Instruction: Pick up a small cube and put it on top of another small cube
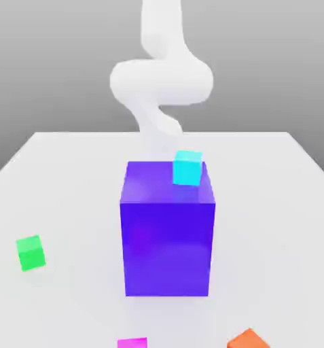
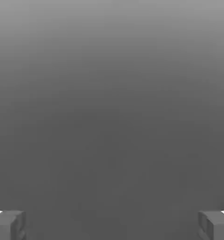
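Nearest the camera in the exterior view, at the front edge of the pale surface (image 1: 69,170), the small magenta-pink cube (image 1: 132,342) is seen, partly cut off by the frame. Going from that view's left to its right, the small green cube (image 1: 31,253) is found alone on the surface, well apart from the magenta one; next the big purple-blue block (image 1: 168,238) is set at the centre, glossy and flat-faced, with a cyan small cube (image 1: 187,168) resting on its top near the far right corner. An orange cube (image 1: 247,339) is seen at the front right edge. Behind the block, the smooth white arm (image 1: 161,78) is partly hidden. All cubes are plain, sharp-edged and matte. In the hand view, the jaws are spread wide, their grey fingertips (image 2: 8,225) set far apart, with nothing held or touched between them.
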{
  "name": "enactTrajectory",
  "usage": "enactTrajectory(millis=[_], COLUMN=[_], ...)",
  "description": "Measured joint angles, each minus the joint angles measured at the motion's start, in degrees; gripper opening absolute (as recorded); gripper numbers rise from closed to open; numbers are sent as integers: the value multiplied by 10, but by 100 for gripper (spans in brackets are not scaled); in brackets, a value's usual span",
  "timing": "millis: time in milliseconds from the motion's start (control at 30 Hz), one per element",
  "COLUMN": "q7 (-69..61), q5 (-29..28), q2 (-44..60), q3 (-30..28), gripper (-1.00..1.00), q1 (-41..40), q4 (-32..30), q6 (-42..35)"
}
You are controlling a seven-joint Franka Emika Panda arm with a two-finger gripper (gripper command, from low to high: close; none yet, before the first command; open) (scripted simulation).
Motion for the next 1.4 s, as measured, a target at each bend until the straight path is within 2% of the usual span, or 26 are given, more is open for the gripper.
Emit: enactTrajectory(millis=[633, 933, 1100, 1133, 1400], q7=[-90, -119, -130, -133, -131], q5=[38, 37, 45, 48, 46], q2=[398, 584, 688, 704, 692], q3=[-38, -40, -33, -31, -32], gripper=[0, 0, 0, -100, -100], q1=[12, 1, -6, -8, -7], q4=[9, 13, 29, 33, 30], q6=[116, 171, 236, 248, 238])
